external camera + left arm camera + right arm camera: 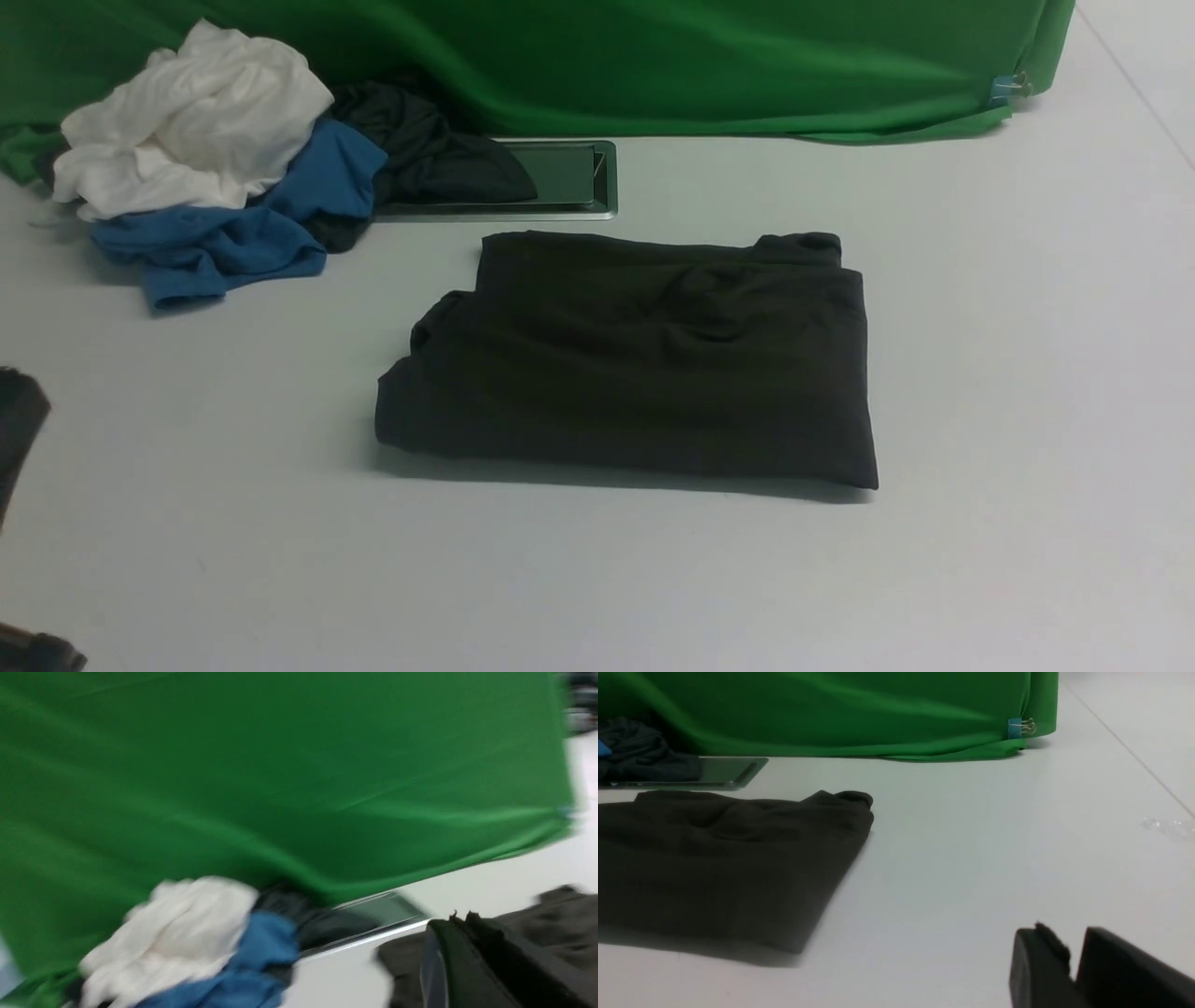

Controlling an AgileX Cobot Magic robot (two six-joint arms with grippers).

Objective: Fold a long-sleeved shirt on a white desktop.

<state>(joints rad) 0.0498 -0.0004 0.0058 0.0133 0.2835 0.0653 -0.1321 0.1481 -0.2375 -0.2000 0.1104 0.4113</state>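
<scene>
The long-sleeved shirt (644,355) lies folded into a flat black-brown rectangle in the middle of the white desktop (980,373); its logo and neck label are hidden. Neither gripper touches it. My left gripper (460,917) is blurred, its fingers pressed together and empty, with the shirt (560,924) behind it. In the front view only a dark part of the left arm (19,420) shows at the left edge. My right gripper (1073,938) hovers low over bare table to the right of the shirt (719,858), fingers partly open with nothing between them.
A pile of white (187,121), blue (280,215) and charcoal (429,149) garments sits at the back left, partly over the silver cable hatch (569,177). The green backdrop (653,65) runs along the back, held by a blue clip (1004,89). A clear plastic scrap (1169,826) lies far right.
</scene>
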